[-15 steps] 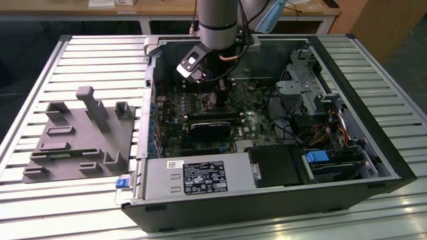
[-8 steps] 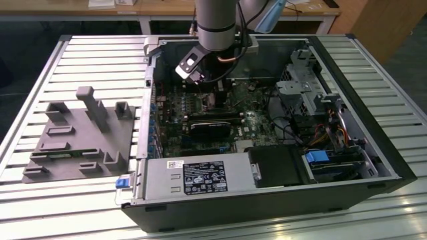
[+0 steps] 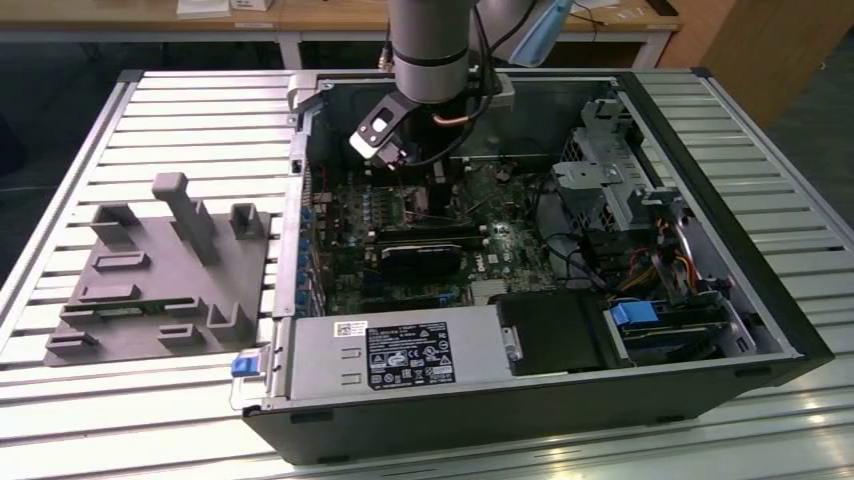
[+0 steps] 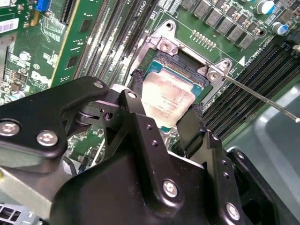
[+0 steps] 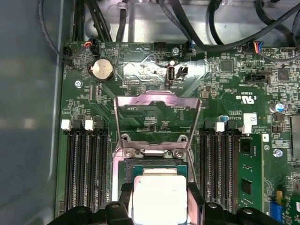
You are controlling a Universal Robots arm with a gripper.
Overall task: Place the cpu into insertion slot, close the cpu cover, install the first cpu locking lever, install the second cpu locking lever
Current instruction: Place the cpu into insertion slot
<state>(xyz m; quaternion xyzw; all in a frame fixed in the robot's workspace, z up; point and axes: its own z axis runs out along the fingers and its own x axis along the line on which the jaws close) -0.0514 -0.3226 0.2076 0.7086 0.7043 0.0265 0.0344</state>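
In the exterior view, the arm [image 3: 430, 50] reaches down into the open computer case [image 3: 534, 400], which lies on the slatted desk [image 3: 174, 120].

In the second wrist view, the hand [image 4: 166, 97] is closed on the cpu [image 4: 165, 104], one finger against each opposite edge. The chip sits directly over the insertion slot [image 4: 183, 69]; whether it is fully seated cannot be told. A thin locking lever [image 4: 262, 96] stands swung clear to one side.

In the first wrist view, the cpu cover [image 5: 154, 98] is raised open behind the socket, with memory slots [image 5: 84, 168] flanking it on both sides.

Assessment: the first step, placing the cpu, is in hand; cover and both levers are not yet done. Seating calls for the chip to lie square and flat within the socket rim, without side force, before the grip is released.
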